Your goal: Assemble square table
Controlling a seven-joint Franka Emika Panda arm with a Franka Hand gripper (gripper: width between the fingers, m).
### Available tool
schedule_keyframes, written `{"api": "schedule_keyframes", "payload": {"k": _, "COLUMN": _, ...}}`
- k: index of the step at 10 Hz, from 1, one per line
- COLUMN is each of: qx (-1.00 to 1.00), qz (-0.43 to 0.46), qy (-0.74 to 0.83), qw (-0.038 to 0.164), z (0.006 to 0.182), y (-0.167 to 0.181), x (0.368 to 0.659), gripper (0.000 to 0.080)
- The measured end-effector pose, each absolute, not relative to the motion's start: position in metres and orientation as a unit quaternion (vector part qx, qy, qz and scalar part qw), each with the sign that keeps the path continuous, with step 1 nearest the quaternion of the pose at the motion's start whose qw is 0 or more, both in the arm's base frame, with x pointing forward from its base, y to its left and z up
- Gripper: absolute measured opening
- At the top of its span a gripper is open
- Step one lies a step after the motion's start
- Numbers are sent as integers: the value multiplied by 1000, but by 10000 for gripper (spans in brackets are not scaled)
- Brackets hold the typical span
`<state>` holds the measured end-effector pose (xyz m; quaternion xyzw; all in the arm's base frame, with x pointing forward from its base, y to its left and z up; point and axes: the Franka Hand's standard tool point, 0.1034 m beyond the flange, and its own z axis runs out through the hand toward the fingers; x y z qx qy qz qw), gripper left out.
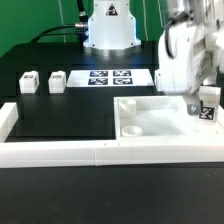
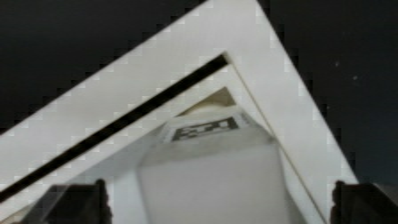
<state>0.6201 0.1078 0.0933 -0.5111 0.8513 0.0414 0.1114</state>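
While the gripper (image 1: 199, 100) hung over the near corner of the square tabletop (image 1: 150, 112), at the exterior view's right, its fingers (image 2: 71, 203) stood spread wide with nothing pinched between them. The wrist view looked down into that corner, where a black-white tag (image 2: 206, 127) sat. This pose probably served to work on the leg block standing there. The tabletop lay socket side up, just beside the border wall (image 1: 60, 152), likely for bracing. One leg block (image 1: 28, 82) and a second leg block (image 1: 57, 80) waited well apart, near the marker board (image 1: 110, 77).
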Motion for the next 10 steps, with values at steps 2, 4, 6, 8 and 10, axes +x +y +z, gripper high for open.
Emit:
{"api": "schedule_keyframes", "payload": {"k": 2, "qx": -532, "qz": 63, "qy": 837, "qw": 108, "z": 114, "y": 110, "x": 610, "gripper": 645}}
{"api": "schedule_keyframes", "payload": {"k": 4, "qx": -532, "qz": 62, "qy": 838, "qw": 107, "z": 111, "y": 109, "x": 610, "gripper": 648}}
{"api": "schedule_keyframes", "payload": {"k": 6, "qx": -532, "qz": 62, "qy": 838, "qw": 106, "z": 111, "y": 109, "x": 610, "gripper": 648}}
{"api": "schedule_keyframes", "payload": {"k": 8, "qx": -532, "qz": 62, "qy": 838, "qw": 106, "z": 110, "y": 109, "x": 610, "gripper": 648}}
{"api": "schedule_keyframes", "payload": {"k": 10, "qx": -553, "qz": 60, "qy": 824, "qw": 109, "z": 111, "y": 109, "x": 609, "gripper": 648}}
